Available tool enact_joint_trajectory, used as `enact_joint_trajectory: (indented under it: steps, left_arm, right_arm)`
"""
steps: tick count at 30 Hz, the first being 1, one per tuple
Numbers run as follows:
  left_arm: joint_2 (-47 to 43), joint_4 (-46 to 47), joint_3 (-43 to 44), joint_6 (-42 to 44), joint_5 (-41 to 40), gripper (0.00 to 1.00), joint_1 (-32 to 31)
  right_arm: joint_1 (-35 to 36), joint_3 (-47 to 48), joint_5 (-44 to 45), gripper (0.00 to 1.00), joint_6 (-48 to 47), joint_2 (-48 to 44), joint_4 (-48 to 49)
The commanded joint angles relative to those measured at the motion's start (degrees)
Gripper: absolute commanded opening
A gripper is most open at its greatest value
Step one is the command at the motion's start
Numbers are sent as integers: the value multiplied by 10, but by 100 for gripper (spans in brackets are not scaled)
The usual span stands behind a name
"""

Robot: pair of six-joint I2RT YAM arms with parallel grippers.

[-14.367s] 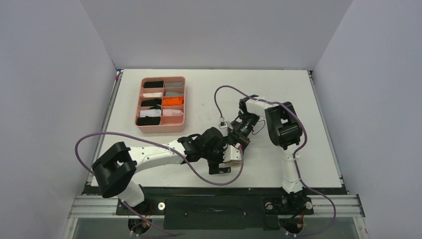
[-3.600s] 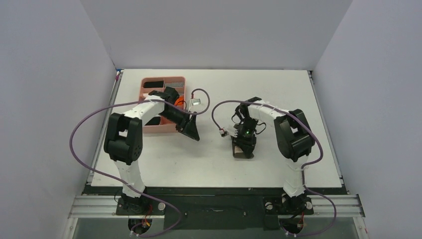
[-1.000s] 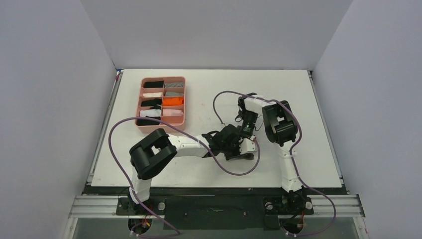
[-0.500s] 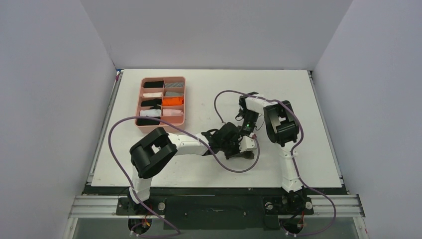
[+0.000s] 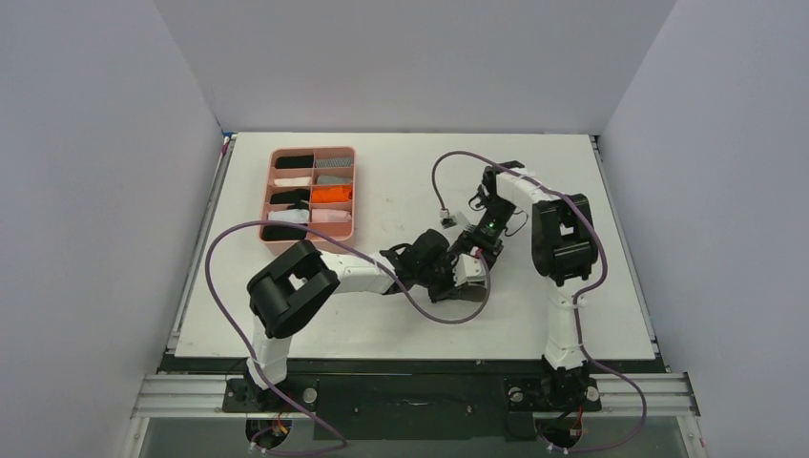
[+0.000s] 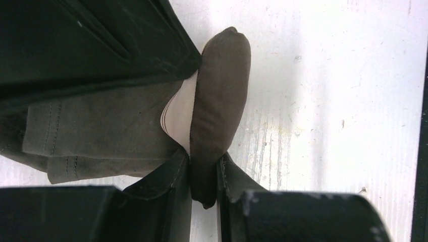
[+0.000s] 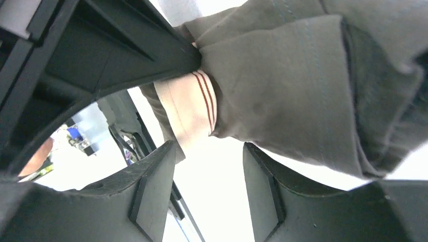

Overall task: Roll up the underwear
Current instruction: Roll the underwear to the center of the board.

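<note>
Pinching a dark fold of the underwear (image 6: pixel 219 85) between jaws drawn almost together, the left gripper (image 6: pixel 204 164) sits low over the white table (image 5: pixel 401 181) near its middle. In the left wrist view its two black fingers (image 6: pixel 169 196) press on either side of the fold, which stands on edge and runs away from the camera as a thick, rounded roll. A strip of the beige waistband (image 6: pixel 177 108) shows just beside that roll, and the rest of the garment lies flat to the left, grey-brown with rows of stitching. A black part, seemingly of the other arm, covers the cloth at the upper left of that view.

The right gripper (image 7: pixel 207 151) has its jaws moderately apart with nothing between them; bare table shows in the gap. Its fingers (image 7: pixel 151 196) point at the garment, whose edge lies just past the fingertips. From this side the waistband shows two thin red stripes and is tucked under a fold of the grey-brown cloth. A black finger of the left gripper bears on the cloth at the upper left of this view.

From above, both grippers meet over the garment, the left arm reaching in from the left and the right arm bending down from behind. The pink tray (image 5: pixel 310 250) stands well apart at the table's far left, with small rolled cloths (image 5: pixel 332 194) in its compartments.
</note>
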Motion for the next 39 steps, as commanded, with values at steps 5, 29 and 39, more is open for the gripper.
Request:
enact_joint_trajectory:
  steps: [5,29,39]
  left_arm:
    - [51,-83,5,-39,73,0,32]
    - [268,-342,279,-184,324,0,119]
    - [372,-498,403,-246,436,0,131]
  right_arm:
    - [-40,-11,-30,49,6,-78,27]
    - [-99,-309,82,52,256,-460,392]
    - [13,-419,193,53,213,-555,423]
